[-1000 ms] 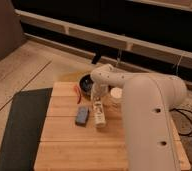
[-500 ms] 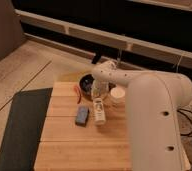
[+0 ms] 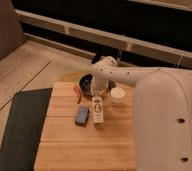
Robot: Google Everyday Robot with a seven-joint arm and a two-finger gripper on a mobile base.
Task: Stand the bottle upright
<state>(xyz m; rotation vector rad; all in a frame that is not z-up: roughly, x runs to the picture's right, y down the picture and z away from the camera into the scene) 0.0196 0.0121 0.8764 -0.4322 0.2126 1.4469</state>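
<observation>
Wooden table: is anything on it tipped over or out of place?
Yes. The slim whitish plastic bottle hangs from the end effector, off the table, instead of standing. The end effector is at its far end.

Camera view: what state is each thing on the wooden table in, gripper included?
bottle: held up in the air by the gripper.
blue-grey block: lying flat on the table.
white cup: upright.
dark bowl: upright.
gripper: raised, shut on the bottle's far end.
</observation>
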